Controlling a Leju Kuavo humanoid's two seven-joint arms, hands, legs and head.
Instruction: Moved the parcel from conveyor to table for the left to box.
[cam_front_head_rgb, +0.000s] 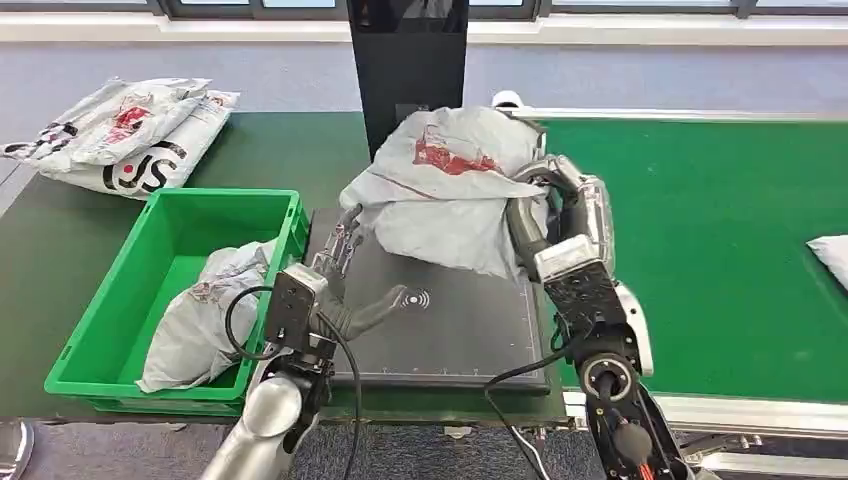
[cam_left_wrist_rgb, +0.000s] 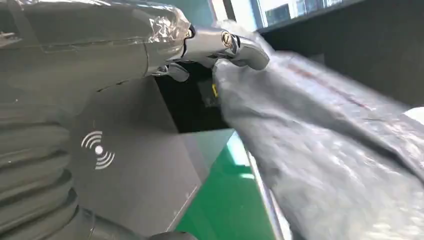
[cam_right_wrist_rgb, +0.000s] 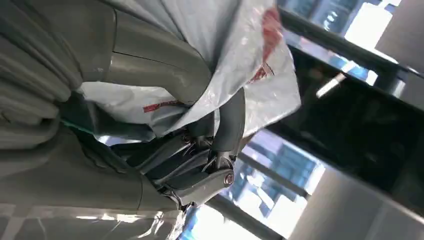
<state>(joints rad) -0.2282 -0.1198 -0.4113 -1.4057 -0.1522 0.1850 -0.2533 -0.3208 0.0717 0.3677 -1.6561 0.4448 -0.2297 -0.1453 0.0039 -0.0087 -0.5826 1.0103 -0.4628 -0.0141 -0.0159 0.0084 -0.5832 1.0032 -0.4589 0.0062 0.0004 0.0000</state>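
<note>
A grey plastic parcel (cam_front_head_rgb: 440, 190) with a red mark hangs over the far edge of the black scanning pad (cam_front_head_rgb: 450, 335), its lower end in the air above the pad. My right hand (cam_front_head_rgb: 535, 200) grips the parcel's right side; the fingers (cam_right_wrist_rgb: 227, 125) pinch the film of the parcel (cam_right_wrist_rgb: 225, 40). My left hand (cam_front_head_rgb: 340, 270) is open over the pad's left part, fingers spread and reaching toward the parcel's lower left corner. From the left wrist, a fingertip (cam_left_wrist_rgb: 235, 45) lies right at the edge of the blurred parcel (cam_left_wrist_rgb: 325, 150); I cannot tell whether it touches.
A green crate (cam_front_head_rgb: 95, 330) left of the pad holds another grey parcel (cam_front_head_rgb: 200, 320). More parcels (cam_front_head_rgb: 130, 135) are piled at the far left. A black upright stand (cam_front_head_rgb: 410, 60) rises behind the pad. The green conveyor (cam_front_head_rgb: 700, 250) runs right, with a white parcel (cam_front_head_rgb: 832, 258) at its edge.
</note>
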